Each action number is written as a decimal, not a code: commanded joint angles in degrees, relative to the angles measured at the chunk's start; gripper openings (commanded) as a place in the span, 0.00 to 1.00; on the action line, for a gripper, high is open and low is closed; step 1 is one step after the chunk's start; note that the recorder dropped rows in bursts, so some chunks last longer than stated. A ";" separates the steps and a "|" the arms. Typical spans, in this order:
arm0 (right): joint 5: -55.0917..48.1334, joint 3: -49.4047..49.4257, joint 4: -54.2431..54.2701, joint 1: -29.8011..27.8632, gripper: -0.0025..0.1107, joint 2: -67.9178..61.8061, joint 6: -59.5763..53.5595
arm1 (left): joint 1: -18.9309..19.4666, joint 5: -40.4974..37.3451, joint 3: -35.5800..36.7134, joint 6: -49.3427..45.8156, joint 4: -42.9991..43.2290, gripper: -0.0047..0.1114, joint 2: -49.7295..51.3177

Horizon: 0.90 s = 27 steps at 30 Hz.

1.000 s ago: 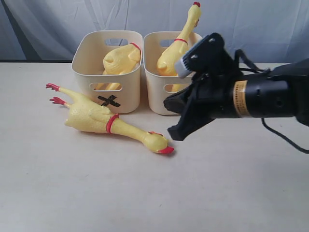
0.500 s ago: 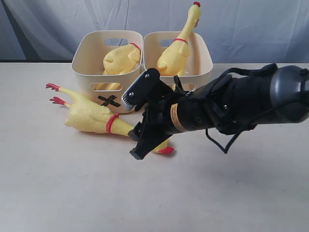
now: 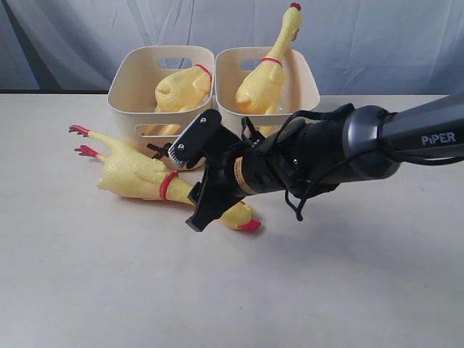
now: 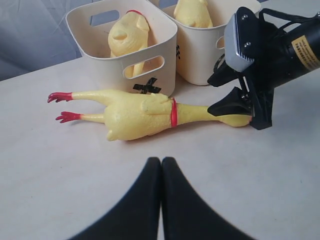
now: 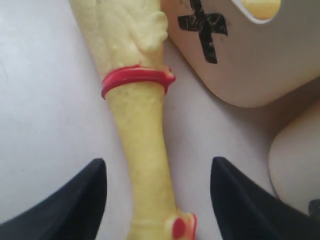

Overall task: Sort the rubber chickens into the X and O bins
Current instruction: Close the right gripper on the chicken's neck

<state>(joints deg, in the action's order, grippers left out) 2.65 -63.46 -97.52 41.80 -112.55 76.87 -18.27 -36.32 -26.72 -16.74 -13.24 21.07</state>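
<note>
A whole rubber chicken (image 3: 141, 176) lies on the table in front of the X bin (image 3: 123, 109), feet to the left and head to the right. My right gripper (image 3: 208, 203) is open and low over it, one jaw on each side of the neck (image 5: 142, 145) near the head, not closed on it. The X bin holds a rubber chicken, its head out of sight. In the O bin (image 3: 308, 90) a long-necked chicken (image 3: 264, 76) stands upright; the arm hides that bin's mark. My left gripper (image 4: 161, 161) is shut and empty above bare table, short of the lying chicken (image 4: 135, 112).
The two bins stand side by side at the back of the table against a grey-blue curtain (image 3: 377, 36). The right arm (image 3: 341, 152) stretches across in front of the O bin. Bare tabletop (image 3: 217, 290) fills the front.
The right arm has swung left and down from in front of the O bin to the lying chicken. Its open jaws now straddle the neck. The chickens and bins have not moved.
</note>
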 commanded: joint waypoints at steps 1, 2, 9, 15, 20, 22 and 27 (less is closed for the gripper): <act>-0.33 -0.43 -2.05 -0.04 0.53 -1.89 -1.02 | 0.08 -0.41 0.01 0.09 -0.44 0.04 -0.38; -0.70 -0.43 -2.42 -0.04 0.53 -2.27 -1.11 | 0.08 -0.54 0.01 0.09 -0.44 0.04 -0.38; -1.89 -0.50 -2.42 -0.04 0.53 -4.36 -1.40 | 0.08 -0.53 0.01 0.09 -0.63 0.04 -0.38; -3.34 -1.52 -2.42 -0.04 0.53 -6.47 -1.40 | 0.08 -0.53 0.01 0.09 -0.63 0.04 -0.38; -1.38 -2.28 -2.42 -0.04 0.49 -7.00 -1.40 | 0.08 -0.53 0.01 0.09 -0.63 0.04 -0.38; -1.38 -2.28 -2.42 -0.04 0.41 -7.00 -1.40 | 0.08 -0.53 0.01 0.09 -0.63 0.04 -0.38; -0.44 -2.28 -2.42 -0.04 0.14 -7.00 -1.40 | 0.08 -0.53 0.01 0.09 -0.63 0.04 -0.38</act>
<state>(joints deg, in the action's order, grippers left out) 1.55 -65.46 -99.78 41.83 -119.68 75.59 -18.27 -36.75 -26.72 -16.74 -13.34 21.07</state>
